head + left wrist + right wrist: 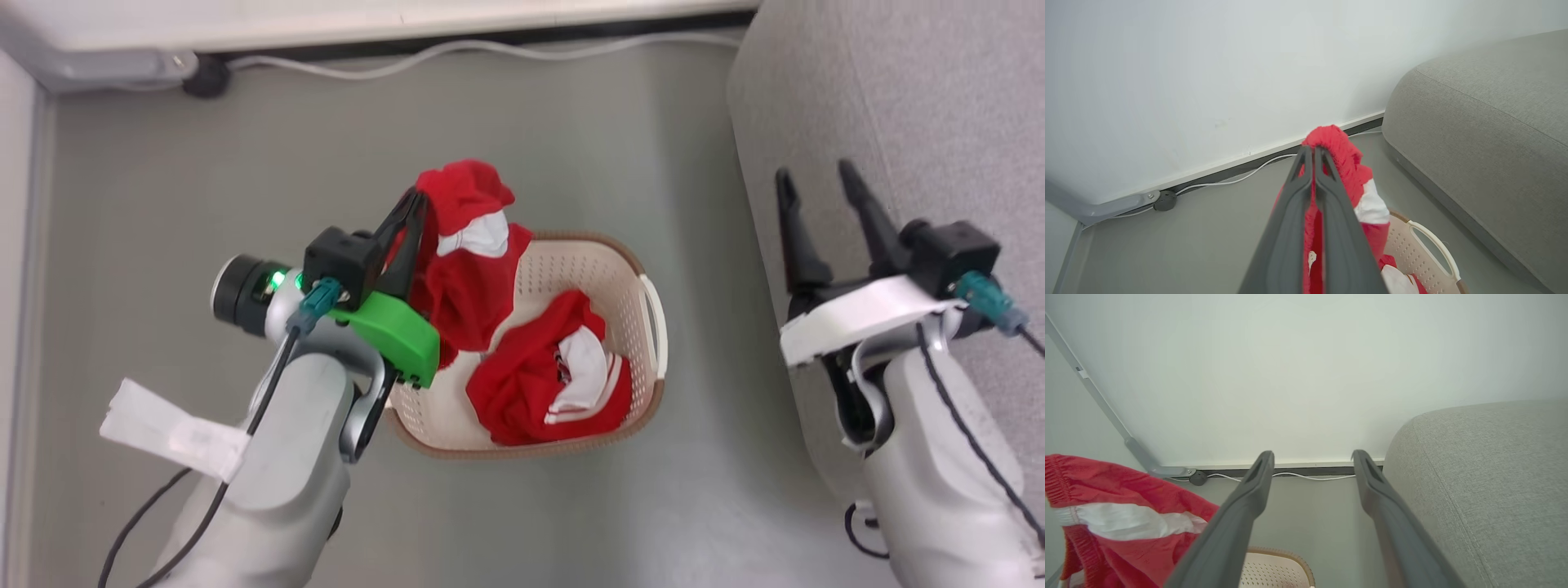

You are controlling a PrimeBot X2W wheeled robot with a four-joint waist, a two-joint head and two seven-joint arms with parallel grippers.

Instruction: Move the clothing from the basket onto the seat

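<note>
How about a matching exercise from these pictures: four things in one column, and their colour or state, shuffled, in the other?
Things:
1. left gripper
2. right gripper
3. basket
4. sofa

States:
A. open, holding nothing
B. cream with a brown rim
C. shut on the red clothing
D. light grey

Pairs: 1-C, 2-A, 3-B, 4-D.

The clothing (465, 269) is coloured bright red, with white patches and thin red-and-white stripes. The basket (571, 261) is coloured cream and dotted with tiny holes, and its rim is brown. The seat (898, 98) is covered in light grey woven cloth. The floor (163, 204) is seen as plain grey, the wall (1208, 61) as white. Dark grey fingers are seen on the left end effector (418, 200) and right end effector (815, 173), with a bright green part (392, 331) by the left one.
</note>
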